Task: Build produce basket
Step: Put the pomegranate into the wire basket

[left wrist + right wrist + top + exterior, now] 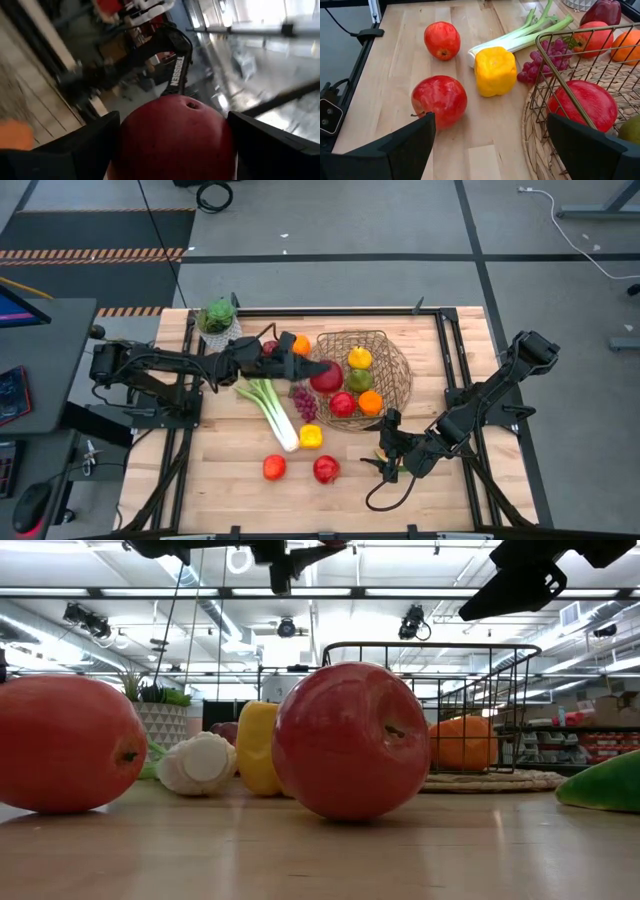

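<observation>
Wire, tan and open-woven, forms the basket [395, 380], which stands on the wooden surface [220, 480] and serves as the landmark. Inside it lie a red apple [342, 404], an orange [370, 402], a green fruit [359, 379] and a yellow one [359, 358].

Left hand [318, 372]: at the basket's left rim, fingers spread wide around a dark red apple [172, 137]. The fruit sits between the fingers in the left wrist view; whether they press on it cannot be told, though it appears to be carried over the rim.

Right hand [392, 462]: just below the basket's near edge, fingers spread wide, holding and touching nothing. It faces the loose produce.

Loose produce, left of and below the basket: a leek [272, 410], grapes [305, 402], a yellow pepper [495, 70], and two red apples [438, 99] [441, 40] nearest the front edge. A small orange [301, 345] lies left of the basket, near a potted plant [217, 317].

Handling, judged: the toy pieces look light, rigid and smooth. Round apples may roll or slip if pinched off-centre, so hold across the widest part. The pepper's flat sides offer surer purchase. The leek is long and likely to tilt; grip near its middle. The grapes are lumpy; close on the cluster's thickest part.
</observation>
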`<state>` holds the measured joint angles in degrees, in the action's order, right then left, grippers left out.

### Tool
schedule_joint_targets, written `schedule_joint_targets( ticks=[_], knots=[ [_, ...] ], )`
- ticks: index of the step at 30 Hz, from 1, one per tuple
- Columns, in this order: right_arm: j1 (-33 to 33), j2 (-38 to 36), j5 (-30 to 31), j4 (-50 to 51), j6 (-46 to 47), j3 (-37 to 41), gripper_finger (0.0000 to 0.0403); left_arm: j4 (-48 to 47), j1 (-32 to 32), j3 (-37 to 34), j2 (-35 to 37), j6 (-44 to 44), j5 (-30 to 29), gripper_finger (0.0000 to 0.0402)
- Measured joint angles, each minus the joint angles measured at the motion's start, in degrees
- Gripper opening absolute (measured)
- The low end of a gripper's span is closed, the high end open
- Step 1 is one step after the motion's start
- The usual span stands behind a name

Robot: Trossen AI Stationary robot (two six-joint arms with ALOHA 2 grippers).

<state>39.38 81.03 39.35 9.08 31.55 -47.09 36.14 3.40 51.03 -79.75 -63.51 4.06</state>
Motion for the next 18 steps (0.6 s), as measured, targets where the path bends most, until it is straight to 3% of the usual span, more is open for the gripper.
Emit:
schedule_joint_targets(
  ticks=[9, 15, 18],
  knots=[
    [0.04, 0.00, 0.03, 0.01, 1.96, 0.00, 0.0384, -0.99, 0.26, 0.02, -0.02, 29.35, 0.06, 0.0369],
    [0.04, 0.46, 1.31, -0.10, 3.45, -0.04, 0.0384, -1.69, 0.30, 0.02, -0.02, 57.68, 0.04, 0.0369],
    [-0.26, 0.46, 1.38, -0.29, 4.34, -0.04, 0.0384, -1.63, 0.28, 0.02, -0.02, 67.54, 0.04, 0.0369]
  ],
)
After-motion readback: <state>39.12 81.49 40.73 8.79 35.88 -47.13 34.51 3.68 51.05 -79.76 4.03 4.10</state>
